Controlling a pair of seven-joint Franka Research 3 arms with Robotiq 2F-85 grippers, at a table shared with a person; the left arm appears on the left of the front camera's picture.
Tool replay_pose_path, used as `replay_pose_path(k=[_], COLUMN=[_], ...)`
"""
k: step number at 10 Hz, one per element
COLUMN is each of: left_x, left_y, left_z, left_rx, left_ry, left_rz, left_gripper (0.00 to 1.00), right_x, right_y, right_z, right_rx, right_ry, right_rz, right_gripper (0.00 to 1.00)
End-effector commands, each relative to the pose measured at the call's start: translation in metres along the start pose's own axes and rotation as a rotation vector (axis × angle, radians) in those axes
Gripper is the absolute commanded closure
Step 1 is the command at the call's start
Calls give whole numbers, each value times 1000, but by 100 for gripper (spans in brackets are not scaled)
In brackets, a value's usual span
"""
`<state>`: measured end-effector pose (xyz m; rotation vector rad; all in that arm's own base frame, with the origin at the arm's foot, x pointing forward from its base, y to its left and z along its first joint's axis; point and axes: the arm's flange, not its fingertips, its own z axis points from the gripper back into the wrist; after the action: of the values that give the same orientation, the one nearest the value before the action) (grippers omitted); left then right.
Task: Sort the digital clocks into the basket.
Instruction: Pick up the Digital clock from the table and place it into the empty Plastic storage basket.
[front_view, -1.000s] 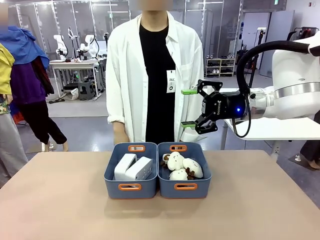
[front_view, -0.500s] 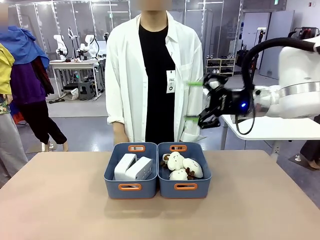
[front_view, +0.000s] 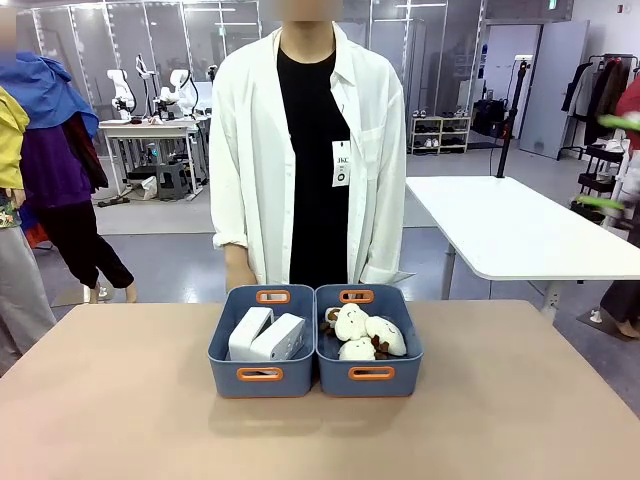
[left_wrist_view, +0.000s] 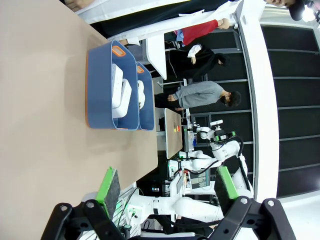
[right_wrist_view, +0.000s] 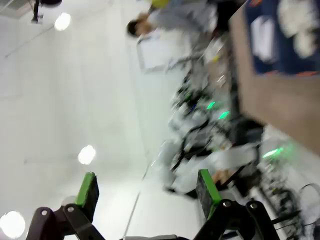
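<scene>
Resting side by side, both digital clocks (front_view: 266, 336) lie in the left basket (front_view: 262, 374), tilted on edge. Their rigid, smooth plastic shells look light and slippery; take hold across the long flat sides. Left gripper (left_wrist_view: 169, 187) and right gripper (right_wrist_view: 145, 190) both stand spread, holding nothing. Display faces are hidden; the right wrist view is motion-blurred.

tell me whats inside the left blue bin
Two white digital clocks lie side by side in the left basket, tilted against each other. The bin floor beneath them is covered, so anything under them cannot be seen.
</scene>
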<state>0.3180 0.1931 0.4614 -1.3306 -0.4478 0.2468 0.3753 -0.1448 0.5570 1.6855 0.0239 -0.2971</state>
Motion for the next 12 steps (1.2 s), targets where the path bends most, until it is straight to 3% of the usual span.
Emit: replay_pose_path(k=[1, 2, 3, 4, 5, 6, 12], left_x=[-4, -4, -4, -4, -4, -4, -4], left_y=[-4, -4, -4, -4, -4, -4, -4], left_z=[4, 4, 4, 4, 4, 4, 4], left_rx=[-1, -1, -1, -1, -1, -1, -1], left_ry=[10, 10, 10, 10, 10, 10, 10], left_rz=[14, 14, 14, 14, 14, 14, 14], left_gripper=[3, 3, 3, 3, 3, 3, 3], right_x=[22, 26, 29, 36, 44, 28, 28], right_y=[-5, -5, -6, -8, -9, 0, 0], right_z=[56, 89, 107, 116, 110, 134, 134], right_rx=[-286, -390, -410, -487, -460, -399, -399], right_ry=[-251, -341, -397, -480, -521, -372, -372], right_rz=[244, 319, 333, 378, 370, 363, 363], right_gripper=[0, 0, 0, 0, 0, 0, 0])
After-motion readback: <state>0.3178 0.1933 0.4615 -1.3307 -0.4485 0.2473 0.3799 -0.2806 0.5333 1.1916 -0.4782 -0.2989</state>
